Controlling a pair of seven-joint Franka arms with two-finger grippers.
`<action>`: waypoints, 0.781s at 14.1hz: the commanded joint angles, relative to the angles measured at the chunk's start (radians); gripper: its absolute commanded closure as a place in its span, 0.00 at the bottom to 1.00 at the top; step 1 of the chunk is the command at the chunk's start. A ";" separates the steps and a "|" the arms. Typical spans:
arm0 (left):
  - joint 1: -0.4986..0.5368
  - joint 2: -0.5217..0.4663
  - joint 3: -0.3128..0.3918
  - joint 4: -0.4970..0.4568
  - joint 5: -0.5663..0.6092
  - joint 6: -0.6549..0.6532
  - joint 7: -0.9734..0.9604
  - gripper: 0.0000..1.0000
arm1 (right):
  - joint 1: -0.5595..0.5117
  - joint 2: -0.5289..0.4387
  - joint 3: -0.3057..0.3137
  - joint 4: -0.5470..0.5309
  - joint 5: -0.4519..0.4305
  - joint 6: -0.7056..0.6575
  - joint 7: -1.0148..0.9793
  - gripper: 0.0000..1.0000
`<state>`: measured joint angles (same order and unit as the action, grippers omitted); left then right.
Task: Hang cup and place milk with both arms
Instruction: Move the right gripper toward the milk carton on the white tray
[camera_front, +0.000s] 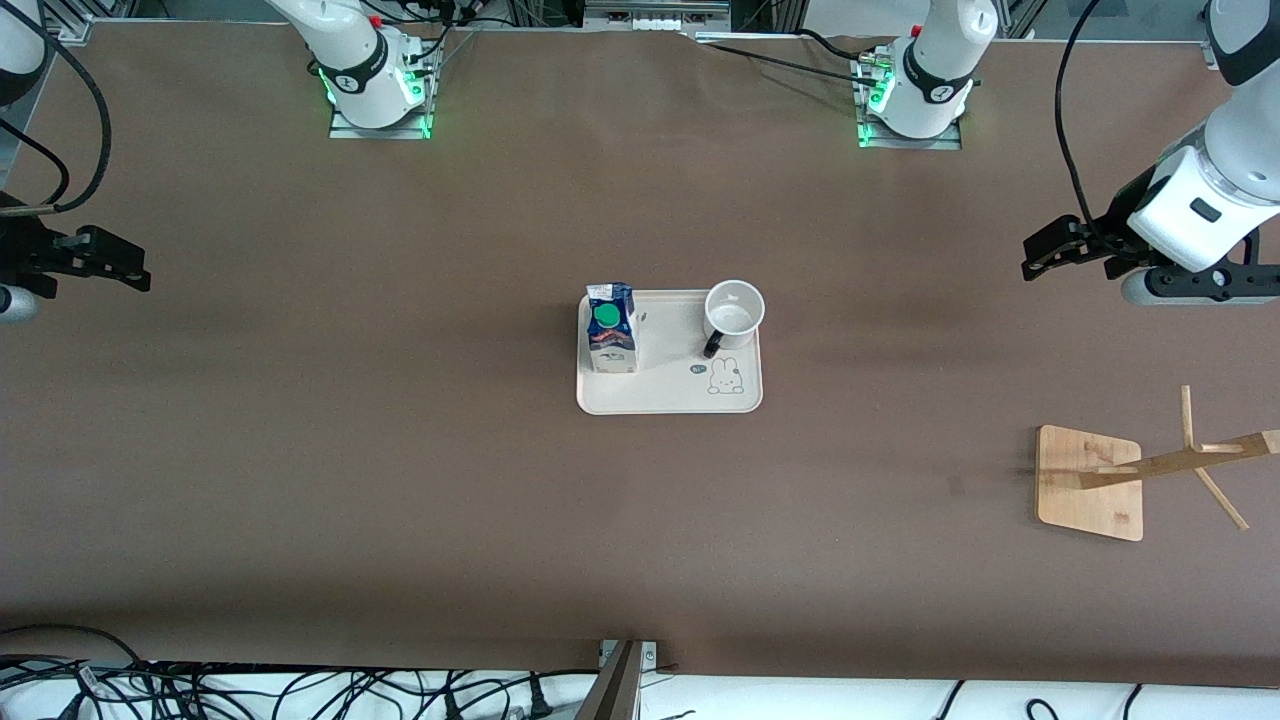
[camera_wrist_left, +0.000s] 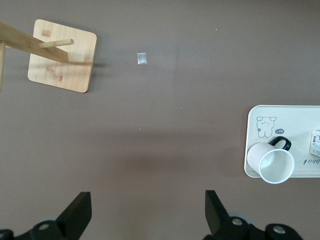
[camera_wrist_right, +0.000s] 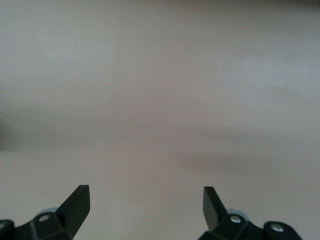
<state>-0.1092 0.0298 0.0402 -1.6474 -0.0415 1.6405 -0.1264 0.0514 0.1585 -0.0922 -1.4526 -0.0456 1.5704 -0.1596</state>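
The white cup (camera_front: 733, 312) with a black handle stands upright on a cream tray (camera_front: 668, 395) in the middle of the table. It also shows in the left wrist view (camera_wrist_left: 272, 164). The milk carton (camera_front: 610, 328), blue top with a green cap, stands on the same tray, toward the right arm's end. My left gripper (camera_front: 1040, 258) is open and empty, high over the table's left-arm end; its own view shows the gripper (camera_wrist_left: 148, 212) open over bare table. My right gripper (camera_front: 125, 270) is open and empty over the right-arm end, and its own view shows the gripper (camera_wrist_right: 146, 207) open over bare table.
A wooden cup rack (camera_front: 1092, 482) with a square base and slanted pegs stands near the left arm's end, nearer the front camera than the tray. It also shows in the left wrist view (camera_wrist_left: 62, 55). A small scrap (camera_wrist_left: 142, 58) lies on the brown table beside it.
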 joint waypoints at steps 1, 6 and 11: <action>0.003 0.005 0.003 0.029 -0.008 -0.037 0.016 0.00 | 0.005 -0.022 -0.003 -0.020 0.022 -0.004 0.011 0.00; 0.003 0.005 0.003 0.029 -0.006 -0.039 0.018 0.00 | 0.033 0.007 0.002 -0.025 0.059 -0.019 0.023 0.00; 0.002 0.016 0.003 0.041 -0.008 -0.030 0.016 0.00 | 0.077 0.071 0.000 -0.026 0.191 -0.023 0.014 0.00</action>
<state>-0.1075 0.0298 0.0407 -1.6417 -0.0415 1.6262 -0.1264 0.1164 0.2144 -0.0873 -1.4742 0.1242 1.5547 -0.1513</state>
